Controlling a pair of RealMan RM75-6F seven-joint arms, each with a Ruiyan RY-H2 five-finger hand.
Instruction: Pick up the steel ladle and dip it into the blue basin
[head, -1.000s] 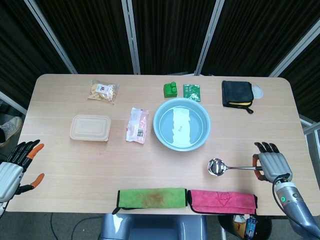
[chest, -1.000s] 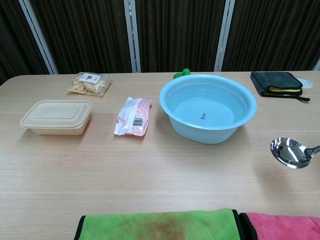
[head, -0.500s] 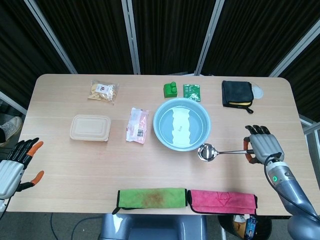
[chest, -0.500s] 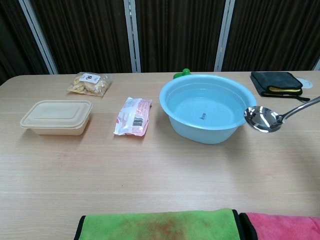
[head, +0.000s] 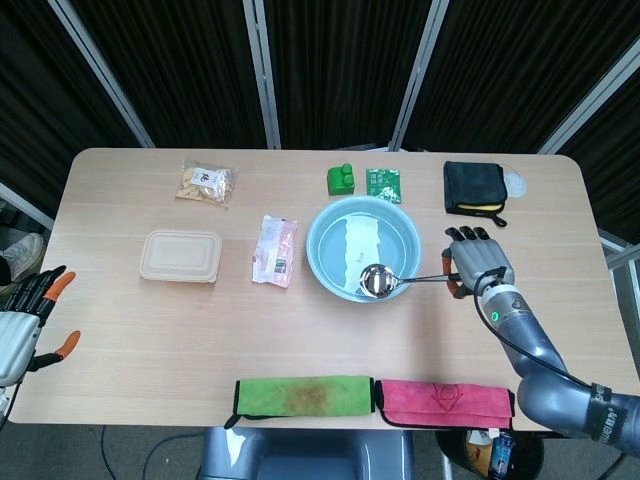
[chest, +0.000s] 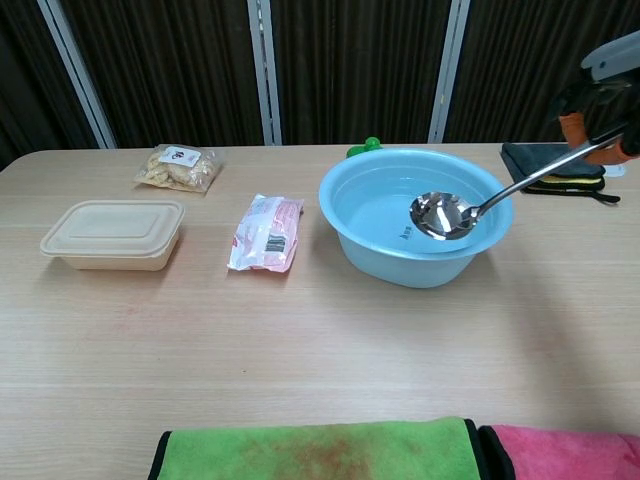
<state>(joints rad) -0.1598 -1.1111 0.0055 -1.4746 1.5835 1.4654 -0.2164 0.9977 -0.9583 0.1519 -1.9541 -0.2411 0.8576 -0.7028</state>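
We have the ladle (head: 378, 280) gripped in our right hand (head: 478, 263), its bowl over the basin (head: 330, 232). Dipping is left.

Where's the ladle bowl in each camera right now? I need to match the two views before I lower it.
Head view: the steel ladle has its bowl over the near right part of the blue basin, handle running right to the right hand.
Chest view: the ladle bowl shows over the basin's right half, handle rising to the hand at the upper right edge.
Shared landmark: the blue basin.
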